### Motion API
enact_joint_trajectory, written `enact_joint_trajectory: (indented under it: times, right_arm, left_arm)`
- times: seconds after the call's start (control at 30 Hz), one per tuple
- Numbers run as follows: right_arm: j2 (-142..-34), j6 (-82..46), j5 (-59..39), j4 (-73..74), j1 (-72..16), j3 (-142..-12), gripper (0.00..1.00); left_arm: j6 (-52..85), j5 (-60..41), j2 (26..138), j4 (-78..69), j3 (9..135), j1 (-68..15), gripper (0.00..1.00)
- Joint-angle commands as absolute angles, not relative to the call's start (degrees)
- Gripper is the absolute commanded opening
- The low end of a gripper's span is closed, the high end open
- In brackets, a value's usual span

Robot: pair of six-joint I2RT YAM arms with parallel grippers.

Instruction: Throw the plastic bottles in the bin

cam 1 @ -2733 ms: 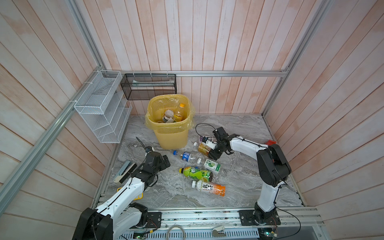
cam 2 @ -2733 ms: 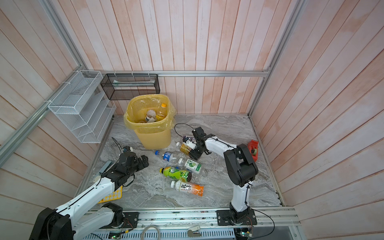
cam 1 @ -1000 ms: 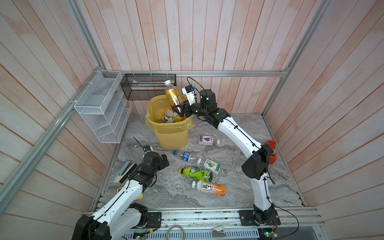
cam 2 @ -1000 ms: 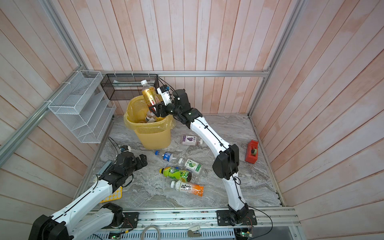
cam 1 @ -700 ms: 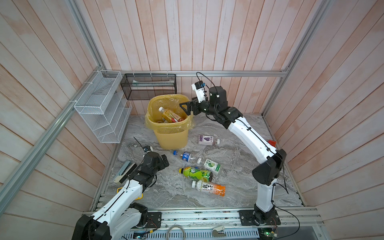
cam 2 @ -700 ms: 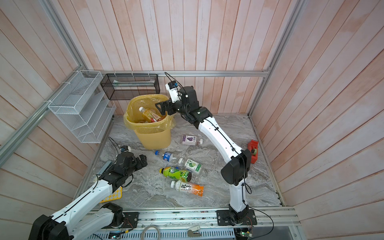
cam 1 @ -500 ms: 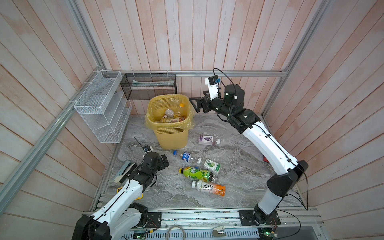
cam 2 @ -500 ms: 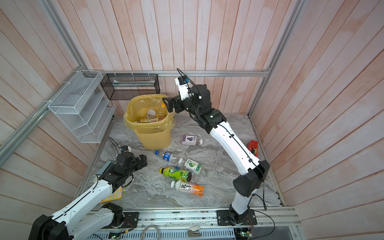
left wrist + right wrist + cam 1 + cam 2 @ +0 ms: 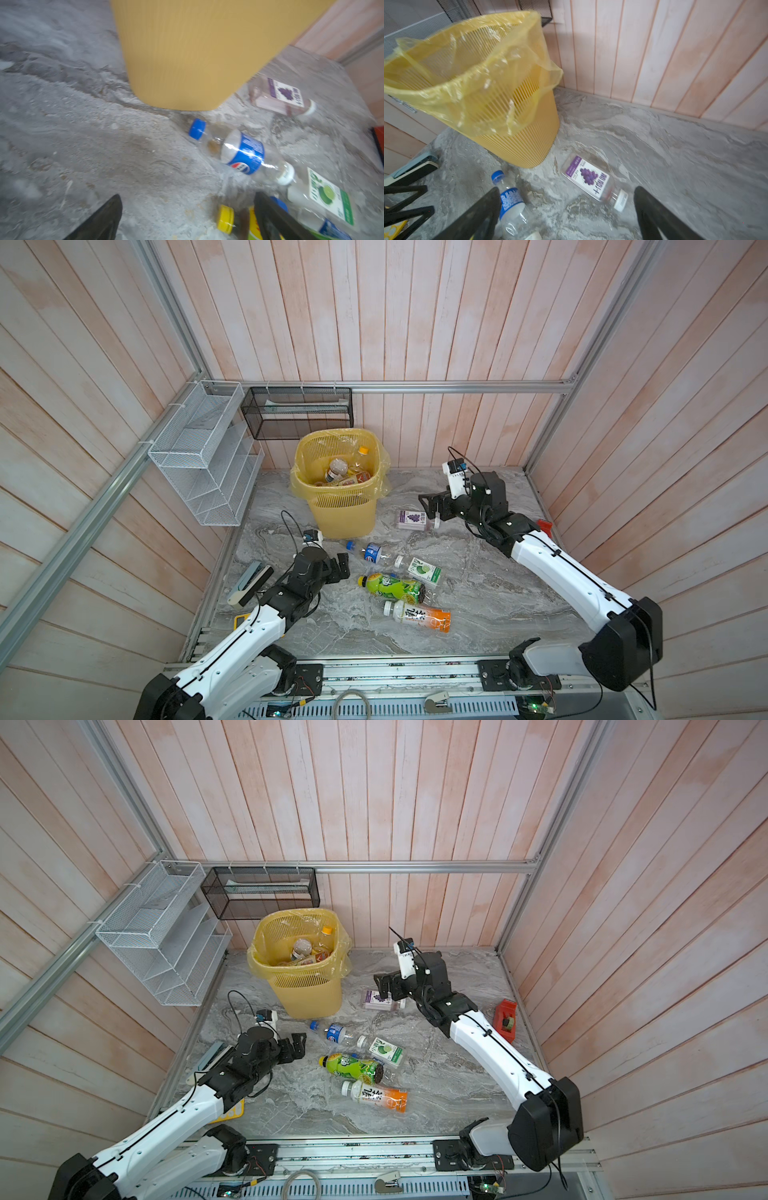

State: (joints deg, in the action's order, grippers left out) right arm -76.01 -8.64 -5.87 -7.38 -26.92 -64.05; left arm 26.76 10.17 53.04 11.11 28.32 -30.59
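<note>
The yellow bin (image 9: 345,514) (image 9: 305,994) stands at the back with several plastic bottles (image 9: 337,472) inside. On the floor lie a purple-label bottle (image 9: 412,519) (image 9: 588,179), a blue-label bottle (image 9: 372,551) (image 9: 242,153), a lime-label bottle (image 9: 422,570), a green bottle with a yellow cap (image 9: 390,587) (image 9: 225,217) and an orange bottle (image 9: 419,616). My right gripper (image 9: 428,506) (image 9: 566,191) hangs open and empty above the purple-label bottle, right of the bin. Low over the floor, my left gripper (image 9: 338,566) (image 9: 188,199) is open and empty, just left of the blue-label bottle.
A white wire rack (image 9: 203,456) and a black mesh basket (image 9: 297,412) hang on the walls behind the bin. A red tape dispenser (image 9: 506,1020) sits by the right wall. A grey stapler-like tool (image 9: 249,585) lies at the left edge beside my left arm.
My right gripper held an amber bottle over the bin, opened and dropped it in, then swung right and down to above the purple-label bottle. The left arm has moved slightly.
</note>
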Motion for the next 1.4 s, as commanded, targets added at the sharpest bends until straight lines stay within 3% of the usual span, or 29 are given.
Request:
enact_joint_trajectory:
  times: [0.0, 0.27, 0.5, 0.7, 1.37]
  right_arm:
    - [-72.08, -11.22, -5.15, -3.00, -24.32, -59.27, 1.00]
    - [-68.04, -13.10, -5.73, -4.20, -18.24, -51.87, 1.00]
    - [-65.67, -13.09, -5.12, -3.52, -16.99, -48.70, 1.00]
    - [-65.19, -12.35, -5.68, -3.17, -16.44, -47.71, 1.00]
    - [-66.68, -11.07, -6.77, -1.17, -14.88, -45.13, 1.00]
  left_arm:
    - [17.09, 11.76, 53.43, 8.92, 30.72, -36.43, 1.00]
    - [7.91, 11.54, 56.80, 10.20, 33.83, -46.67, 1.00]
    - [-4.57, 4.59, 62.47, 12.49, 36.76, -52.88, 0.99]
    - [-9.77, -0.60, 67.14, 11.89, 38.43, -53.68, 0.96]
    - [-14.74, -0.13, 81.66, 7.30, 42.71, -54.23, 0.86]
